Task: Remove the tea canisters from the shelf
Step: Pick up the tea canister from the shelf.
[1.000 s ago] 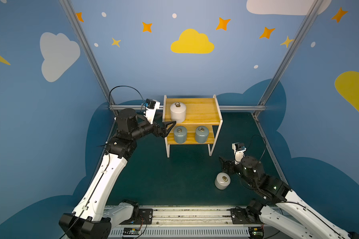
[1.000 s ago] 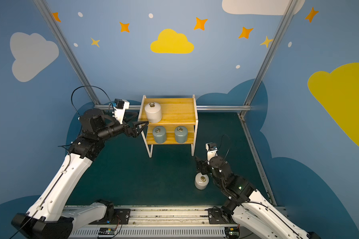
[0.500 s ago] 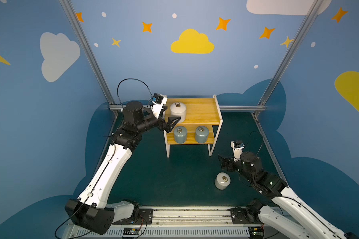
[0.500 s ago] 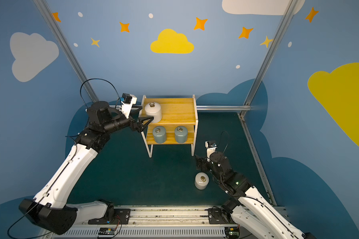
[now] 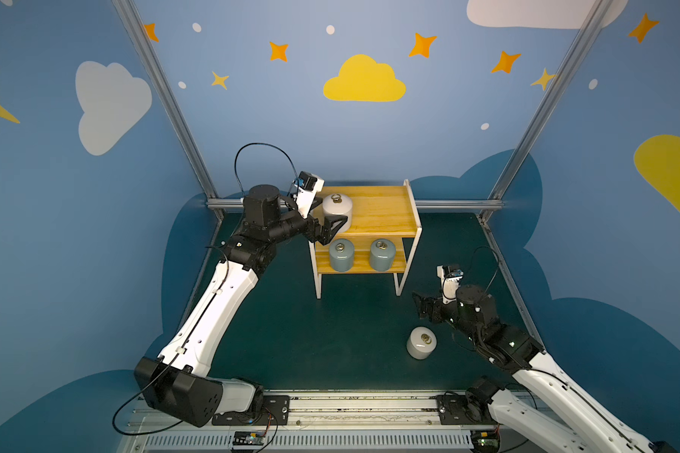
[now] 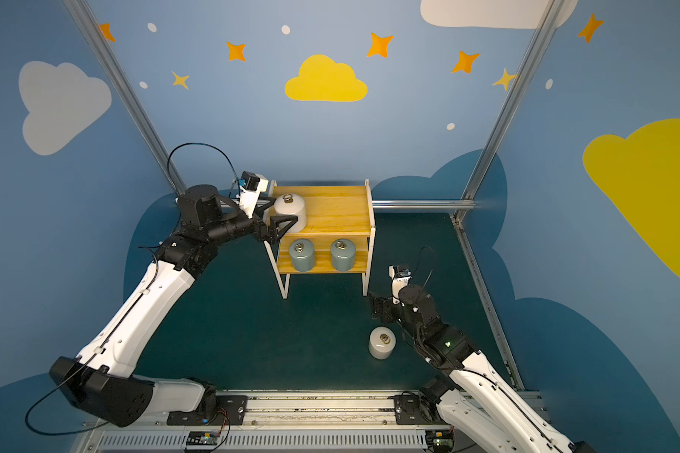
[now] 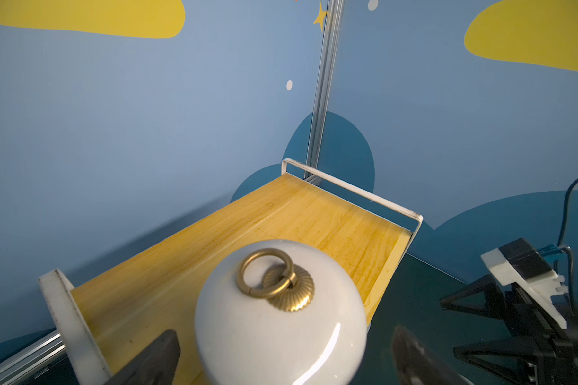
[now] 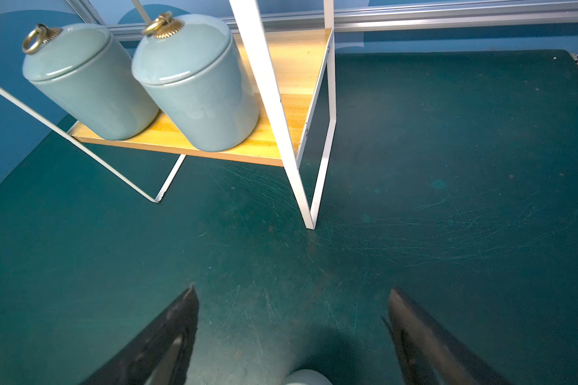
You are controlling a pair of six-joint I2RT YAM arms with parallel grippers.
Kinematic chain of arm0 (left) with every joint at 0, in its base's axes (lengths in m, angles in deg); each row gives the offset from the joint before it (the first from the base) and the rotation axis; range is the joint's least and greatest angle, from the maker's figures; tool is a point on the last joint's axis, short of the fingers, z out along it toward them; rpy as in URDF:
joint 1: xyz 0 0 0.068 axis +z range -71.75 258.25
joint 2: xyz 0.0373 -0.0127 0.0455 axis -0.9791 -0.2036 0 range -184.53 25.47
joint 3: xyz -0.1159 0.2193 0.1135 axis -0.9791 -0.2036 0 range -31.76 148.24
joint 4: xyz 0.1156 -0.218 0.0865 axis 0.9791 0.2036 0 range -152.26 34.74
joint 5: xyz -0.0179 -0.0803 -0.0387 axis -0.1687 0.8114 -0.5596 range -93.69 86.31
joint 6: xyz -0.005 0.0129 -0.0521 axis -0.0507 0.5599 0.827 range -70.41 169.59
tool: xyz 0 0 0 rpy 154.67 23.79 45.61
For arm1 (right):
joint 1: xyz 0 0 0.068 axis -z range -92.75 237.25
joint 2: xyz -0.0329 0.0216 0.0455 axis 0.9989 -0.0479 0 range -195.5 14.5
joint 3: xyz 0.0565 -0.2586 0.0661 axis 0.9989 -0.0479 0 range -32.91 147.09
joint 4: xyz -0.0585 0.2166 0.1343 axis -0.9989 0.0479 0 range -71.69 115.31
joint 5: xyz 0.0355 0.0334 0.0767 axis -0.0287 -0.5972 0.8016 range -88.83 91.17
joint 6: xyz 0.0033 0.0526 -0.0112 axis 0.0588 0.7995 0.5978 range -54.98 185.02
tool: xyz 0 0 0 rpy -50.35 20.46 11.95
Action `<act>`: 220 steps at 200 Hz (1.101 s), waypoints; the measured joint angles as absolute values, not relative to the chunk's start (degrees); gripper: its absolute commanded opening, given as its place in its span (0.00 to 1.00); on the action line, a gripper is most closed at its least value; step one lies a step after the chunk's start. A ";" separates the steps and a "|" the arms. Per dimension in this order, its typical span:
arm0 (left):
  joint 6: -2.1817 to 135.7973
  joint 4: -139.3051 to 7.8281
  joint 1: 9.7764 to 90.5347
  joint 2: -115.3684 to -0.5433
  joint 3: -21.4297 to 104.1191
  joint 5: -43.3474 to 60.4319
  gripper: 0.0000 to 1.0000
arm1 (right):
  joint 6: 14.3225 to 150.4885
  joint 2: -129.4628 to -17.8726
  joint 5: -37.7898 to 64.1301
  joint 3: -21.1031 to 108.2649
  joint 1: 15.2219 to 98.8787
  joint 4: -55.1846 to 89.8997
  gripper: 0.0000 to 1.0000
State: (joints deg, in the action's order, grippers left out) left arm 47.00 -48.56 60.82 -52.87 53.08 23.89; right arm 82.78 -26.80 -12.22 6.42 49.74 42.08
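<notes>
A white tea canister (image 5: 337,207) (image 7: 281,320) stands at the left end of the shelf's (image 5: 381,211) top board. My left gripper (image 6: 284,211) (image 7: 286,333) is open, one finger on each side of that canister, with gaps showing. Two grey-blue tea canisters (image 5: 341,255) (image 5: 382,255) stand side by side on the lower board (image 8: 294,66). Another white tea canister (image 5: 421,344) (image 8: 306,379) stands on the green floor at the front right. My right gripper (image 5: 421,305) (image 8: 292,291) hangs open just behind it, holding nothing.
The shelf's thin white legs (image 8: 309,200) stand on the green floor mat (image 5: 330,337), close to the back wall. A metal rail (image 5: 456,204) runs along the back, and blue walls close in both sides.
My left arm has risen and swung right, bringing its open fingers from just left of the top board to around the white canister on top. The right arm has moved forward slightly.
</notes>
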 measured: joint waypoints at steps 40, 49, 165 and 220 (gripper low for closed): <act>46.17 -48.54 59.97 -54.38 53.76 23.62 1.00 | 82.80 -26.85 -11.19 6.42 50.43 41.71 0.91; 46.01 -48.32 59.80 -54.88 53.95 23.58 1.00 | 82.82 -26.85 -11.12 6.42 50.54 41.62 0.91; 45.93 -48.21 58.99 -59.63 57.34 22.64 1.00 | 83.04 -26.82 -9.55 6.42 51.81 41.03 0.91; 45.90 -48.39 58.20 -60.83 57.76 22.64 0.94 | 83.19 -26.52 -9.16 6.40 52.12 40.83 0.91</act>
